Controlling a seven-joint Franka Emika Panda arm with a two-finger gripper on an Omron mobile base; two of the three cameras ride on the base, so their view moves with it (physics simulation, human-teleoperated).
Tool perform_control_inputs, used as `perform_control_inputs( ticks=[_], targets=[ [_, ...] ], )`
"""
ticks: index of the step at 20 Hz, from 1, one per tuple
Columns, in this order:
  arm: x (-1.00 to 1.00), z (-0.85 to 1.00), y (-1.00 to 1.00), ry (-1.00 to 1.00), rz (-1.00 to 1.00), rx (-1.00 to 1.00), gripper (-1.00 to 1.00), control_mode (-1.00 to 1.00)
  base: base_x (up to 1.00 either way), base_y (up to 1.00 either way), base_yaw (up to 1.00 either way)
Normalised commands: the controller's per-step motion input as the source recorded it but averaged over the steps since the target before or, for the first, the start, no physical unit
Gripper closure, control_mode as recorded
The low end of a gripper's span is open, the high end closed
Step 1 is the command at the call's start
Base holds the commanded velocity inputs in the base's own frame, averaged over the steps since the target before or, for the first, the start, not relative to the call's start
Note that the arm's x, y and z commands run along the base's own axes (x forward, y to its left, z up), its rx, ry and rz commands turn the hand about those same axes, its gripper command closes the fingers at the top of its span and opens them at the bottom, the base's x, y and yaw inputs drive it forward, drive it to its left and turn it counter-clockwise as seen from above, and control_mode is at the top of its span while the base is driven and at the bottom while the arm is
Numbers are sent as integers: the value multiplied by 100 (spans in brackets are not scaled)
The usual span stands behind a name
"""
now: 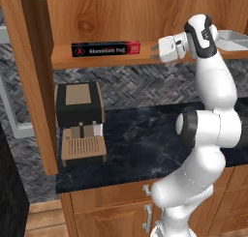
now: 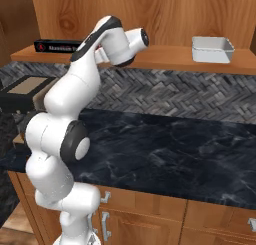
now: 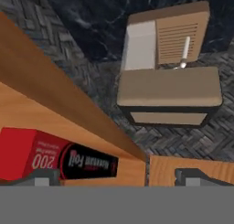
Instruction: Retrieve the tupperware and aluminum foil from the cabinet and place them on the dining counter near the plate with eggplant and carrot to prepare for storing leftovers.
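- Left base view: the pincer [image 1: 156,51] is seen at shelf height, pointed left at the red end of the foil [image 1: 105,49], close to it but apart from it.
- Its fingers are spread wide and nothing is held between them.
- In the hand view the two dark fingertips [image 3: 42,177] stand far apart at the bottom edge, with the foil [image 3: 55,160] lying just beyond the left one, red end and white lettering showing.
- The foil is laid lengthwise along the cabinet [image 1: 97,18] shelf, near its front edge.
- In the right base view the tupperware [image 2: 212,49] is set on the same shelf, well apart from the foil [image 2: 57,46], on the far side of the arm.
- Below the shelf a black marble-look table [image 1: 140,144] is backed by grey herringbone tile [image 2: 175,96].
- A black and tan coffee machine [image 1: 80,122] is stood on the table under the foil, beside the cabinet's side panel.
- Wooden drawers [image 2: 150,209] with metal handles are fitted beneath the table.
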Motion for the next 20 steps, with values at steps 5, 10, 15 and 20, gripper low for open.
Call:
perform_control_inputs(
  ticks=[5, 10, 15, 20],
  targets=[
    [71, 0, 0, 10, 0, 2, -100, -100, 0, 0, 0],
    [59, 0, 1, 5, 0, 0, -100, -100, 0, 0, 0],
    [50, 0, 7, 1, 0, 0, -100, -100, 0, 0, 0],
    [45, 0, 24, 0, 0, 0, -100, -100, 0, 0, 0]
  ],
)
